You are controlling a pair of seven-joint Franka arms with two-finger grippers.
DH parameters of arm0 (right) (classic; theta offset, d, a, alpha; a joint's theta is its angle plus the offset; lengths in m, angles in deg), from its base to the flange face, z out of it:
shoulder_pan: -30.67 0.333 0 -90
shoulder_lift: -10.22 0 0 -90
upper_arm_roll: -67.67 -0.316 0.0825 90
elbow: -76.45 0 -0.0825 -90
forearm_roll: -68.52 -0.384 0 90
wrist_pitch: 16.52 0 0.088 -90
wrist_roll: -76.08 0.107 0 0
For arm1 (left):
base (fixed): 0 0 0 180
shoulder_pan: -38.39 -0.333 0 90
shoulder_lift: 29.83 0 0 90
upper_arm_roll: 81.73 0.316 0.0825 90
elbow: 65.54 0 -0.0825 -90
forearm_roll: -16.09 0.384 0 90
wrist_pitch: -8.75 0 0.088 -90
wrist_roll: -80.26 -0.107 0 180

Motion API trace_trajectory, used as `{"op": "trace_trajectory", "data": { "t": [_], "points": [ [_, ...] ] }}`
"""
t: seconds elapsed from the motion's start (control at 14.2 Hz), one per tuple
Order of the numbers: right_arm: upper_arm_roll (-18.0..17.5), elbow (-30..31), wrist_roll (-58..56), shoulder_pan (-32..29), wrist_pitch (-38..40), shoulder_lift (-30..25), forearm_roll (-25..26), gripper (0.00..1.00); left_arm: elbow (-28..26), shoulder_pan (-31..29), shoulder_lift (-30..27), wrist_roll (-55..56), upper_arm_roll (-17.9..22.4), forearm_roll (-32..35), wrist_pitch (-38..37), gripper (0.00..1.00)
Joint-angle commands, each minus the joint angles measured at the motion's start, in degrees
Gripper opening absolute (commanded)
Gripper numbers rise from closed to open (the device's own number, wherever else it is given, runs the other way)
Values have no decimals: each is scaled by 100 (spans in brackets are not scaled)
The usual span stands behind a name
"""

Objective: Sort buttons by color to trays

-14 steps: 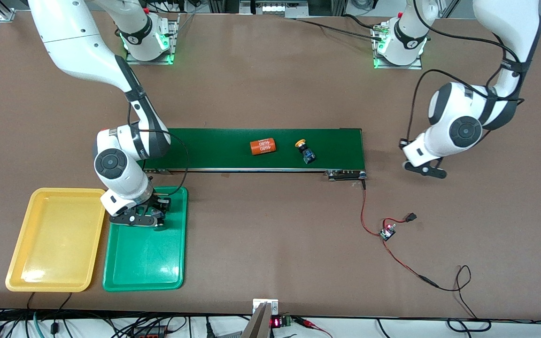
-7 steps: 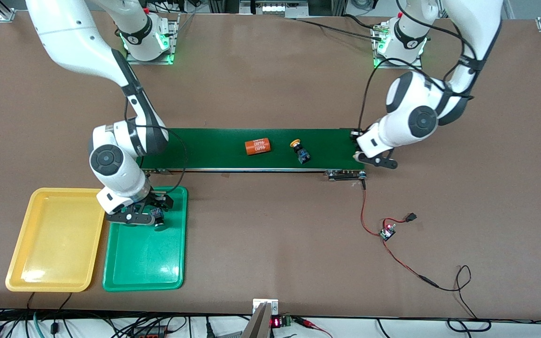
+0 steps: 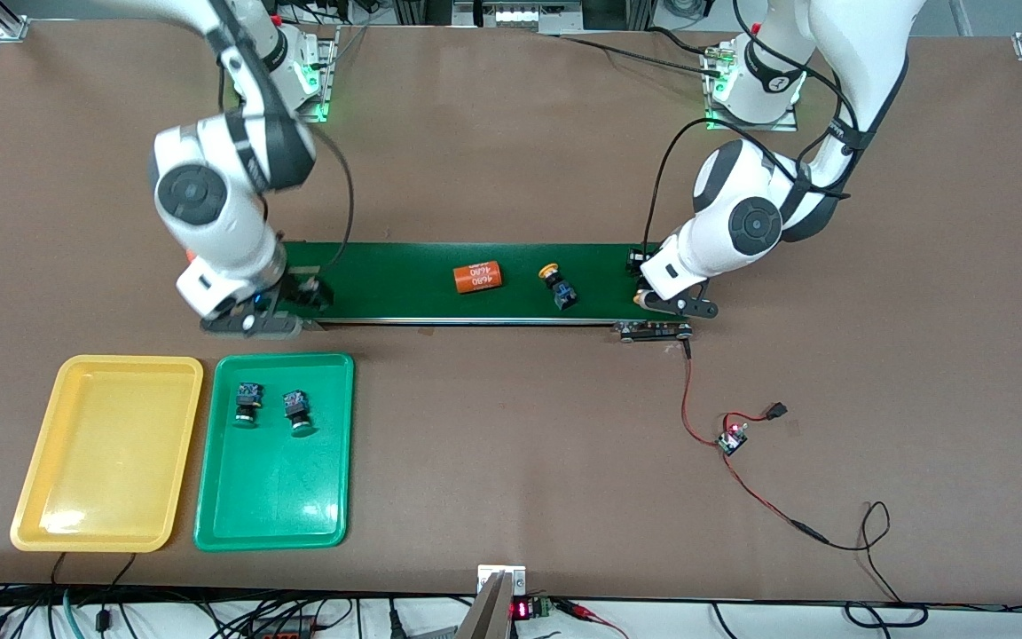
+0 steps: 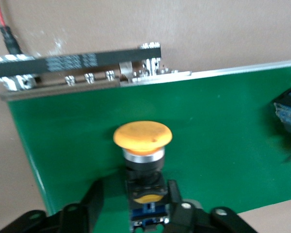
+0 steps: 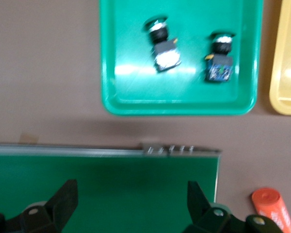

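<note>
Two green-capped buttons point(image 3: 247, 404) point(image 3: 298, 413) lie in the green tray point(image 3: 276, 506), and the right wrist view shows them as well point(image 5: 162, 46) point(image 5: 220, 58). The yellow tray point(image 3: 107, 497) beside it holds nothing. One yellow-capped button point(image 3: 555, 286) lies on the belt. Another yellow-capped button point(image 4: 143, 145) lies on the belt's end toward the left arm. My left gripper point(image 3: 675, 306) point(image 4: 135, 187) is open and low astride its body, one finger against it and the other apart. My right gripper point(image 3: 249, 321) point(image 5: 131, 204) hangs open and empty over the belt's other end.
The dark green conveyor belt point(image 3: 404, 284) carries an orange cylinder point(image 3: 478, 277) printed 4680. Another orange cylinder point(image 5: 274, 208) lies off the belt's end near the right arm. A small circuit board with red and black wires point(image 3: 731, 439) lies nearer the camera, toward the left arm's end.
My right gripper let go of a green button in the green tray and rose over the belt's end. The left arm swung in over the belt's other end. Cylinder and button drifted along the belt.
</note>
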Motion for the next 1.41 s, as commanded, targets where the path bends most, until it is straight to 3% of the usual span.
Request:
{"op": "trace_trajectory", "data": {
  "t": [0.0,0.28,0.56,0.7,0.84,1.05,1.34],
  "points": [
    [-174,519,54,-33,-114,-421,-78,100,-14,-141,-575,13,-18,-119,-284,100],
    [-253,502,257,-24,-140,-430,-368,100,566,-352,-892,-22,165,-40,-1601,100],
    [-288,502,493,37,-578,-299,-675,100,655,-257,-1533,-58,797,1082,-2446,100],
    [-499,449,809,160,-711,-141,-755,100,663,207,-1981,-75,1481,1190,-2763,100],
    [-499,300,1134,624,-685,70,-738,100,838,246,-2342,-381,1687,1182,-3262,100],
    [-499,-112,1847,924,-694,412,-668,100,2004,123,-2326,-725,1722,1129,-4948,100],
    [-499,-403,2050,1040,-694,633,-650,100,3051,-89,-2178,-734,1739,1023,-5384,100]
  ]
}}
